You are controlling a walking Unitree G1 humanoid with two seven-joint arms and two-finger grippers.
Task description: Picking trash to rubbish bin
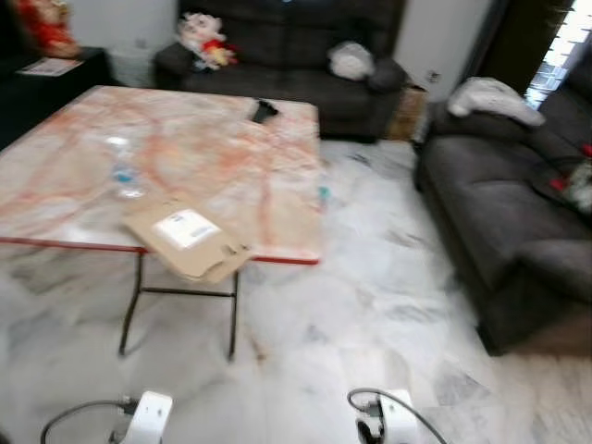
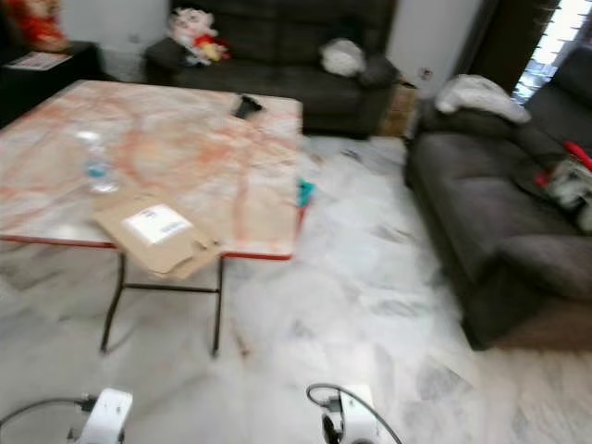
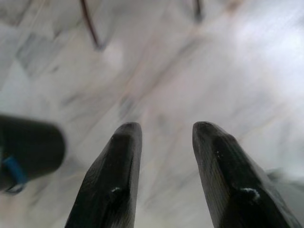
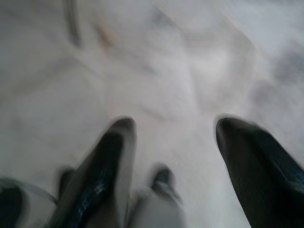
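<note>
approaching the table to collect trash
both arms are hanging low over the floor, left gripper (image 3: 164, 137) and right gripper (image 4: 173, 133) with fingers apart and holding nothing; the cardboard packet (image 1: 190, 238) is overhanging the table (image 1: 222, 153) edge near the plastic bottle (image 1: 125, 176); closing in squarely should ease the grasp

Both eye views are smeared by motion blur. The label (image 1: 186, 228) on the cardboard (image 1: 190, 240) cannot be read. A clear bottle (image 1: 125, 171) on the tabletop (image 1: 231, 148) is only a faint shape, and the dark object (image 1: 264, 111) at its far edge is too blurred to name. Both arms are cut off at the bottom edge. The right claw (image 4: 173, 137) is blurred, the floor (image 3: 190, 71) streaked.
</note>
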